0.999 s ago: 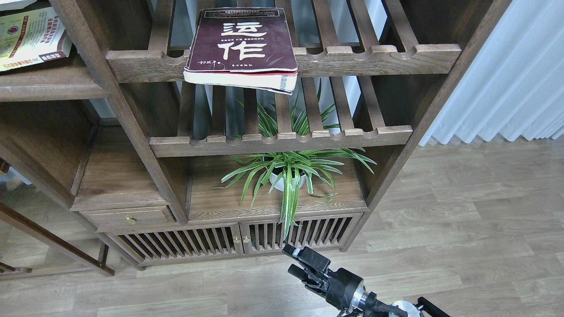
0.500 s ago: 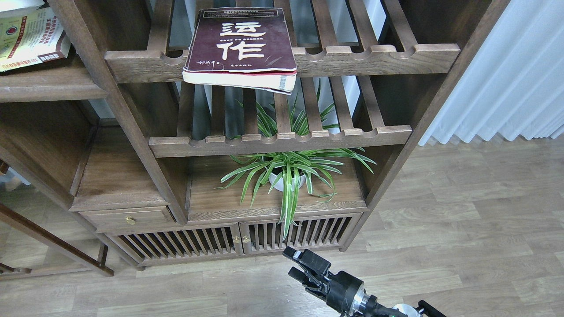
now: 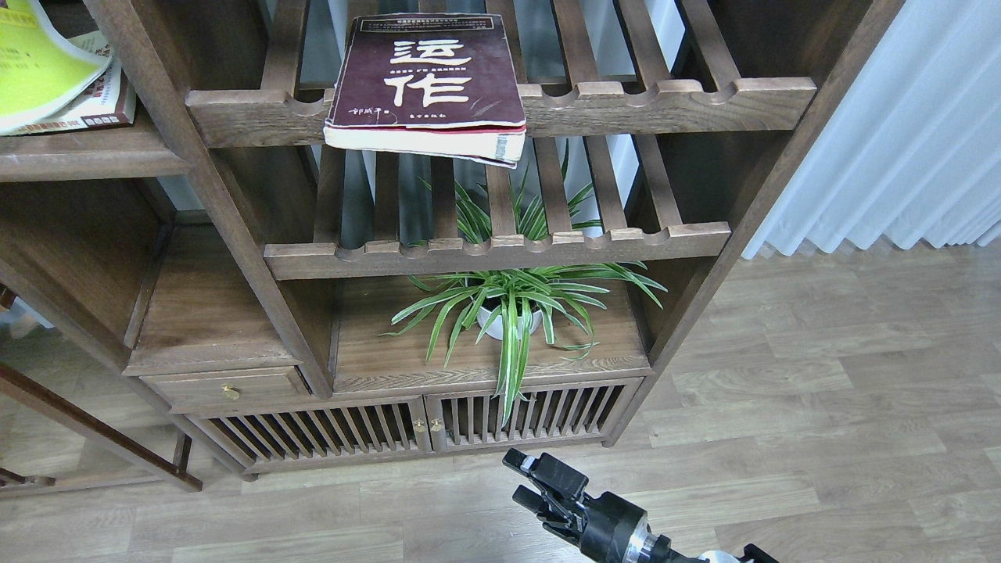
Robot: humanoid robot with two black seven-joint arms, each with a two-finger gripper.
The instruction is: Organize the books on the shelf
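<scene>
A thick maroon book (image 3: 426, 78) with cream Chinese characters lies flat on the upper slatted rack, its front edge overhanging the notched rail. At the top left, a lime-yellow, white-bordered book (image 3: 35, 66) covers most of a smaller book (image 3: 105, 102), and both are over the flat dark-brown shelf (image 3: 86, 152). What holds the yellow book is cut off by the view's edge. My right gripper (image 3: 520, 477) is low at the bottom centre above the floor, far below the books, open and holding nothing. My left gripper is out of view.
A second slatted rack (image 3: 500, 250) sits below the maroon book. A spider plant in a white pot (image 3: 508, 313) stands on the board beneath it. Cabinet doors (image 3: 422, 426) and a small drawer (image 3: 231, 387) are lower down. White curtains (image 3: 899, 133) hang on the right.
The lime-yellow book has come into view at the top left, over the smaller book. My right gripper has sunk slightly lower in the view. The maroon book has not moved.
</scene>
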